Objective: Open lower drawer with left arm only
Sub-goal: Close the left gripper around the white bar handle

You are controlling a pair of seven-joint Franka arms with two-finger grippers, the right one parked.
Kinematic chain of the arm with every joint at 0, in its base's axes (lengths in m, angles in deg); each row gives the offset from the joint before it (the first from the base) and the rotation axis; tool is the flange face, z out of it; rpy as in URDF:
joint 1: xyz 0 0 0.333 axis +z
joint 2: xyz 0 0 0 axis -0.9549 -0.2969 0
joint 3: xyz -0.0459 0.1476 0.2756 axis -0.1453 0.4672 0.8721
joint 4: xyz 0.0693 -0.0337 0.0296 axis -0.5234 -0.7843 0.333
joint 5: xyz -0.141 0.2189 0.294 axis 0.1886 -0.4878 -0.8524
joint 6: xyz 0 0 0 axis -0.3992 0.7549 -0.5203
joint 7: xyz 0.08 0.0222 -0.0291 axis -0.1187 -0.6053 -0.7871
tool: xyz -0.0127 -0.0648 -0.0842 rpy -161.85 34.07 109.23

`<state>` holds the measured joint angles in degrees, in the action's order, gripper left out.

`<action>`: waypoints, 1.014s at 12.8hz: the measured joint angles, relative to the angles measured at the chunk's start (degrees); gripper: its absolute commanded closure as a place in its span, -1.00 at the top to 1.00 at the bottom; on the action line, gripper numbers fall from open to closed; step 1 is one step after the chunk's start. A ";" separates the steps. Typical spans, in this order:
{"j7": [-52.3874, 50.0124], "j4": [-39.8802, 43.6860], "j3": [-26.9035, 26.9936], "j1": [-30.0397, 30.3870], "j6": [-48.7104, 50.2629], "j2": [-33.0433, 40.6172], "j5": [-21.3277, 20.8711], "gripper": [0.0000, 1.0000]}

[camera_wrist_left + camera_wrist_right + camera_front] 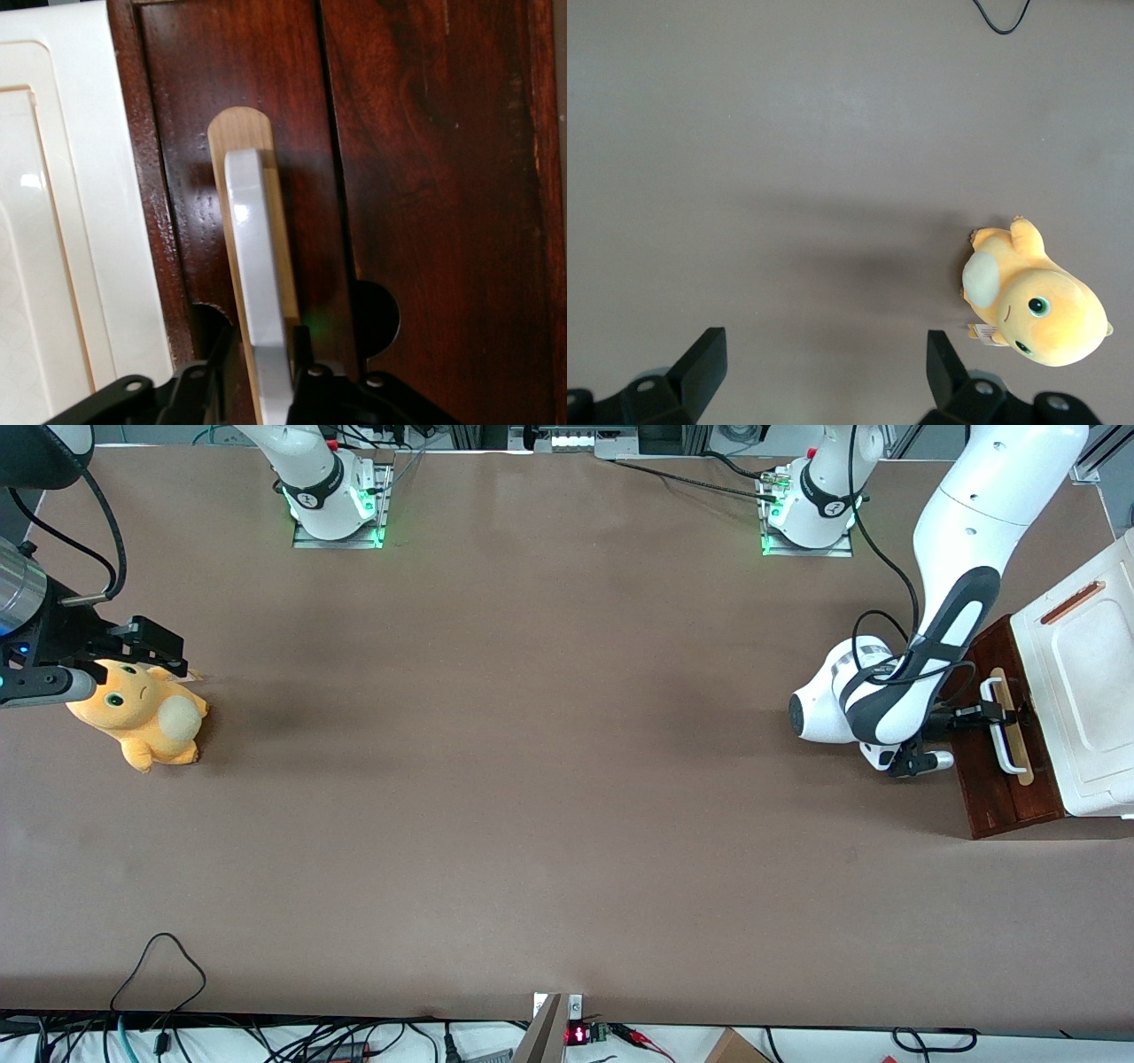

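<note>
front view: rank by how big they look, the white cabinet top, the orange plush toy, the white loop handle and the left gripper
1. white cabinet top
2. orange plush toy
3. white loop handle and the left gripper at the handle: look about alike, so unranked.

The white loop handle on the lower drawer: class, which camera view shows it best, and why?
The left wrist view: the white loop handle is large and clear near the middle of the frame, with the claw straddling it on the lower drawer. The front view shows the handle small, partly hidden by the left arm. The right wrist view shows none of it.
</note>
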<state>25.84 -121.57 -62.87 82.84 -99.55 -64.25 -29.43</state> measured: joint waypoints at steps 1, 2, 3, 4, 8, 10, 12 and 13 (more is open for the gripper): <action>-0.08 0.00 -0.01 0.05 -0.03 -0.14 -0.20 -0.41; -0.11 0.00 -0.01 0.20 -0.03 -0.28 -0.82 -0.41; -0.16 0.00 -0.01 0.40 -0.03 -0.41 -1.17 -0.40; -0.21 0.00 0.00 0.57 -0.03 -0.49 -1.36 -0.40; -0.30 0.01 -0.01 0.70 -0.03 -0.53 -1.49 -0.68; -0.32 0.01 -0.02 0.71 -0.09 -0.65 -1.50 -0.75; -1.58 0.02 -0.05 0.72 -0.17 -0.73 -1.52 -0.78; -1.58 0.02 -0.05 0.73 -0.16 -0.73 -1.52 -0.81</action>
<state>24.26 -121.55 -62.91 83.58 -99.71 -64.98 -30.95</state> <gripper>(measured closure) 0.806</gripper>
